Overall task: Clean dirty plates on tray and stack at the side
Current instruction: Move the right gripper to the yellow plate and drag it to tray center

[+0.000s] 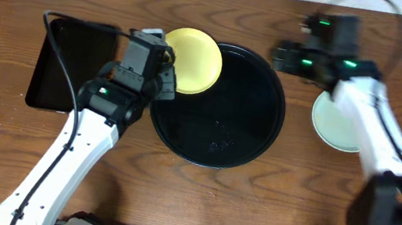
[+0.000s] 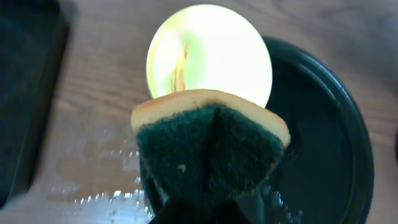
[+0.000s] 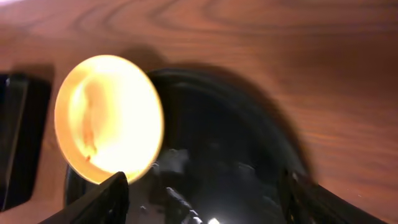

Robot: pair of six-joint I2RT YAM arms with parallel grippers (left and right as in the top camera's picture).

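- sponge [image 2: 208, 149], green scouring face forward, was pinched in the left gripper [image 1: 165, 76], just short of the yellow plate [image 2: 208, 53].
- that plate lay over the upper-left rim of the round tray [image 1: 262, 129], an orange-brown smear [image 2: 180, 68] on its face; a mint plate [image 1: 333, 127] sat on the table [image 1: 172, 203] at frame right, half under the right arm [image 1: 372, 129].
- right gripper [image 3: 205, 199] hung spread and empty over the tray.
- wiping well probably called for flat pressure over the smear with the plate steadied, since it could slide off the rim.
- no brand, label or writing was readable.
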